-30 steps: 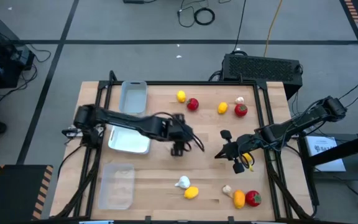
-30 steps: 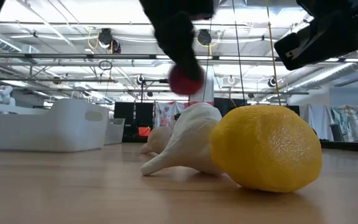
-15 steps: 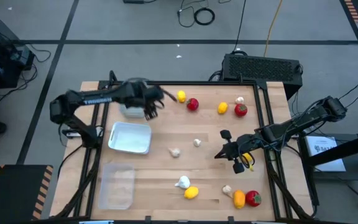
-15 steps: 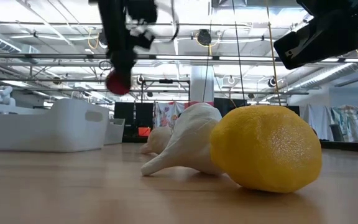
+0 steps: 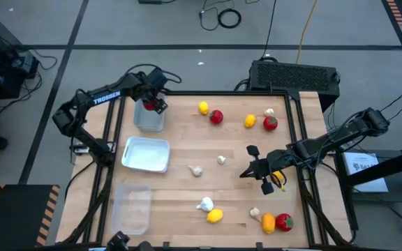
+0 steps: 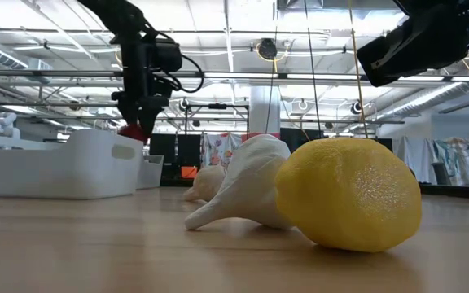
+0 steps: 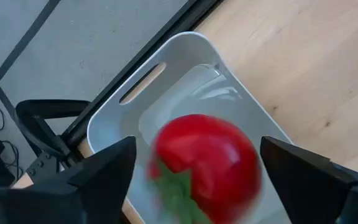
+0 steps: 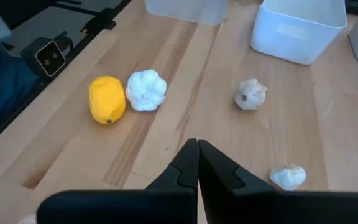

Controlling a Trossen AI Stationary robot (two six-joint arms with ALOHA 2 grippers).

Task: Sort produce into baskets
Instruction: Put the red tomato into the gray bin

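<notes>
Wooden table (image 5: 187,150): left gripper (image 5: 150,104), moved from mid-table, is spread above the grey basket (image 5: 150,120), red fruit (image 7: 207,163) between its fingers; right gripper (image 5: 257,169) pressed together.

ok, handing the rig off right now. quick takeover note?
Left gripper: open over the greyish basket at the table's far left, a red fruit blurred between its fingers, apparently just let go.
Right gripper: shut, empty, waiting above the right middle of the table.
Done: no produce visible yet in the white basket or the clear basket.
Left: the far row of two lemons and two red fruits plus a bulb; two garlic bulbs mid-table; along the near edge two more bulbs, a lemon, an orange piece and a red fruit.
</notes>
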